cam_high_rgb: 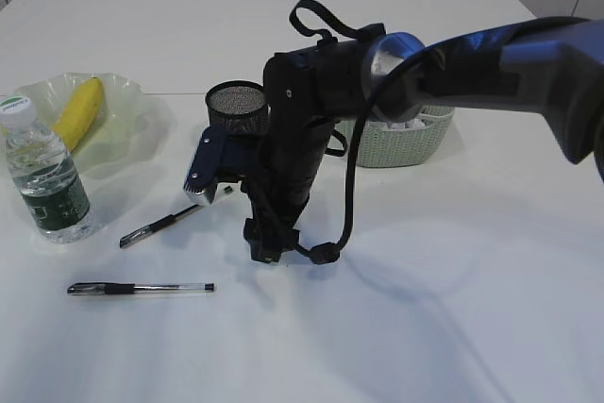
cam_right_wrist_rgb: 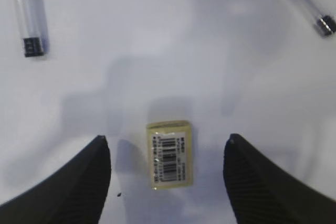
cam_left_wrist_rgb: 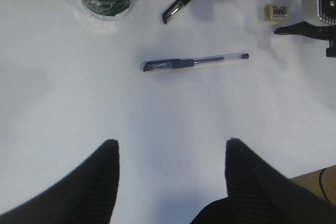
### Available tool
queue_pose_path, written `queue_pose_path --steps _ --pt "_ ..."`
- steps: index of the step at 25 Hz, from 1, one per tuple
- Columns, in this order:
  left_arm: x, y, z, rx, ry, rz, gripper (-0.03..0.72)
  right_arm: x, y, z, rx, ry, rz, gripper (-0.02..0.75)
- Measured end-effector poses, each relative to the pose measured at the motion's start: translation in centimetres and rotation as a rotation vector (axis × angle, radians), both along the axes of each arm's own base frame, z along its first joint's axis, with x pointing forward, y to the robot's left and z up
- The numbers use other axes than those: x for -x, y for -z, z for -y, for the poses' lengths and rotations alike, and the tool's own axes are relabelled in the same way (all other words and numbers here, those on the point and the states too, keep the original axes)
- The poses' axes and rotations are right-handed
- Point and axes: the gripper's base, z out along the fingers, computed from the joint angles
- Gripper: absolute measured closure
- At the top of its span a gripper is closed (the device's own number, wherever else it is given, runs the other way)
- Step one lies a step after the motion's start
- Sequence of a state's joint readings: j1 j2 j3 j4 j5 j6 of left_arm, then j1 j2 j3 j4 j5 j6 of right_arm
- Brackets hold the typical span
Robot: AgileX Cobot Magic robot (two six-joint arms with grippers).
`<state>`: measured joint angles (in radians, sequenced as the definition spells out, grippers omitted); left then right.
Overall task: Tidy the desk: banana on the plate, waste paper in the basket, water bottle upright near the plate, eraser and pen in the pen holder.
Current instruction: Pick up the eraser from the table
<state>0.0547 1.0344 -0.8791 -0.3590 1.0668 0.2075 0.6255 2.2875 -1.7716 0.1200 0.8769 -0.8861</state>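
The right gripper hangs low over the white table, in the middle of the outside view. Its jaws are open, one dark finger on each side of the bottom of the right wrist view. Between them lies the eraser — a small cream block with a barcode sticker on top. It lies flat on the table and neither finger touches it.

The left gripper shows only in the left wrist view, at the bottom of the frame. Its jaws are open too, and nothing is between them.

Two pens lie on the table in the lower left of the outside view. The clear pen lies nearly flat across, nearest the bottom. The black pen lies slanted just above it, its far end going under the right arm.

The water bottle stands upright at the left edge, right beside the clear plate. The banana lies on that plate.

The black mesh pen holder stands in the middle, partly hidden by the arm. The pale green basket sits behind the arm to the right — something white shows inside it, but I cannot tell what it is
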Motion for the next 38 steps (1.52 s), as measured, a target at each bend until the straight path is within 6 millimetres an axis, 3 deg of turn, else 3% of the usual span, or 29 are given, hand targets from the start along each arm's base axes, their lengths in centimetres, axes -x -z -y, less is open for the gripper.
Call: queue_pose_path --steps 21,28,38 --pt "-0.04 -0.02 0.01 0.002 -0.002 0.004 0.235 -0.19 0.03 0.55 -0.016 -0.002 -0.035 0.292" --pt "-0.04 -0.02 0.01 0.002 -0.002 0.004 0.235 -0.14 0.92 0.43 -0.019 0.006 -0.060 0.297" --pt "-0.04 -0.02 0.01 0.002 -0.002 0.004 0.235 -0.17 0.91 0.40 -0.022 0.008 -0.058 0.394"
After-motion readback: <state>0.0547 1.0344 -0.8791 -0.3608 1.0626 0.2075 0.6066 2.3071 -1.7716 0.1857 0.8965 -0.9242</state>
